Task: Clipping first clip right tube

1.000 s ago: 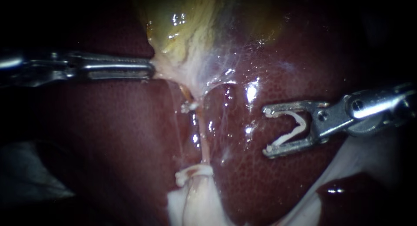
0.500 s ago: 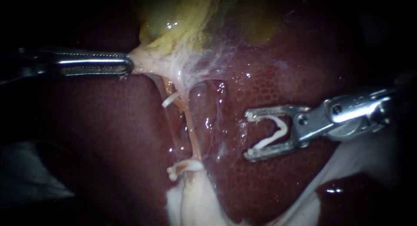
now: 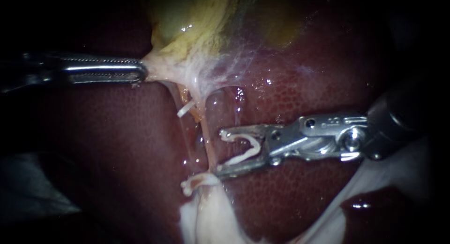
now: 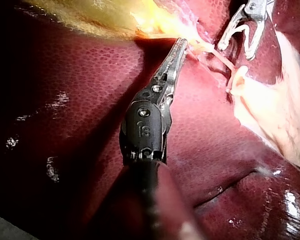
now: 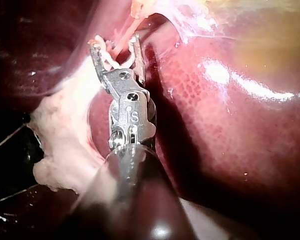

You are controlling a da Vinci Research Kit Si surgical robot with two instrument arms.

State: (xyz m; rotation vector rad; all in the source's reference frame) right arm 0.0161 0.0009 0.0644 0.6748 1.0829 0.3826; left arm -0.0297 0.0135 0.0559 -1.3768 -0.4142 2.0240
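Wet, dark-red liver (image 3: pixel 328 75) fills the scene, its edges lost in black. The left instrument (image 3: pixel 140 71) pinches gallbladder (image 3: pixel 197 19) tissue. The right instrument (image 3: pixel 224 150), jaws spread holding a white clip (image 3: pixel 255 145), meets the right tube (image 3: pixel 209 148); whether the tube sits inside is unclear.

Right tube (image 3: pixel 207 141) (on the liver (image 3: pixel 117 145)) lies just left of right tool (image 3: pixel 219 151).
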